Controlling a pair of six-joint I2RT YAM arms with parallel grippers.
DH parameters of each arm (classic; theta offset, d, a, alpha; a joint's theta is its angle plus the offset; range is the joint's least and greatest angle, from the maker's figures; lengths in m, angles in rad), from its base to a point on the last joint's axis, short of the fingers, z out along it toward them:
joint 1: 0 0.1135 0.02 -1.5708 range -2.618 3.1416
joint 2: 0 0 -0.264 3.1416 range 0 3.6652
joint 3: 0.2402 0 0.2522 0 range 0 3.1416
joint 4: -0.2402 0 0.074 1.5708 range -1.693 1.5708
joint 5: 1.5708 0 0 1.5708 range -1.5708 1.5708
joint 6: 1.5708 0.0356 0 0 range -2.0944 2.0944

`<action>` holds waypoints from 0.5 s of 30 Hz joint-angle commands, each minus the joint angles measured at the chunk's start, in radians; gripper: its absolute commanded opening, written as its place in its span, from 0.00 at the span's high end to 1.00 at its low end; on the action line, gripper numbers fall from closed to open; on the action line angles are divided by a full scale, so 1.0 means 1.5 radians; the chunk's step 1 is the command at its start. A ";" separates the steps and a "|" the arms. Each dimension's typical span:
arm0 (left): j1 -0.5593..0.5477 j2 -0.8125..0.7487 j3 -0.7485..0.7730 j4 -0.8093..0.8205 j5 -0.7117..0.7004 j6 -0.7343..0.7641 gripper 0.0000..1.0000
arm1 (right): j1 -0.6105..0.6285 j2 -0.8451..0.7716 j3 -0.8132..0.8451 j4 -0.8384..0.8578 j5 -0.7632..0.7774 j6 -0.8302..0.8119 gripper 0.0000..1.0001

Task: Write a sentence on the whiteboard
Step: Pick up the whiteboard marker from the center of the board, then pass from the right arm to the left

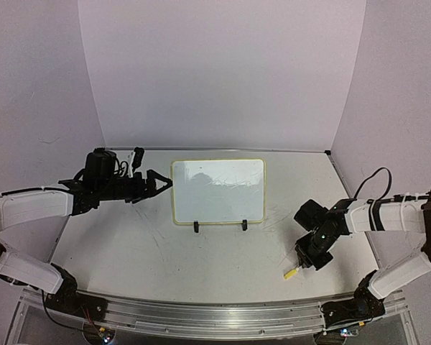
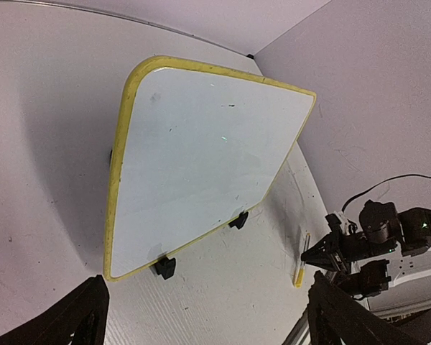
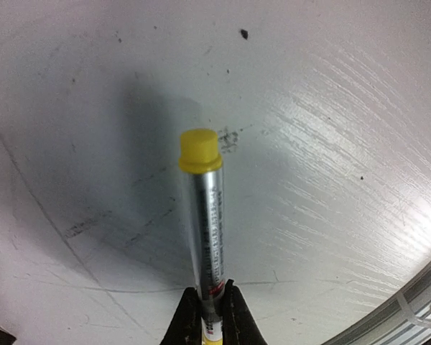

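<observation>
Where whiteboard (image 1: pixel 218 190) stands, left end effector (image 1: pixel 164 181) adjacent

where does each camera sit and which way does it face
Top external: fixed above and behind the arms, looking down on the table and the standing whiteboard; both arms show, left gripper by the board's left edge, right gripper low on the right.
Left wrist: rides the left arm, facing the board's face; its spread fingers sit in the bottom corners.
Right wrist: rides the right arm, looking down at the table along the yellow-capped marker it clamps.
Shared: top and left wrist both show the whiteboard and the right gripper.
</observation>
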 commanded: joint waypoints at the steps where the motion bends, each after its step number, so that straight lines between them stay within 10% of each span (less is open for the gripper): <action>1: 0.002 -0.011 0.016 0.009 0.003 -0.022 0.06 | -0.004 -0.045 0.013 -0.002 0.060 -0.067 1.00; 8: -0.029 0.017 0.031 0.038 0.013 -0.048 0.10 | -0.003 -0.138 0.073 0.073 0.165 -0.442 1.00; 15: -0.134 0.096 0.109 0.062 0.007 -0.052 0.11 | 0.008 -0.195 0.066 0.450 -0.065 -0.727 1.00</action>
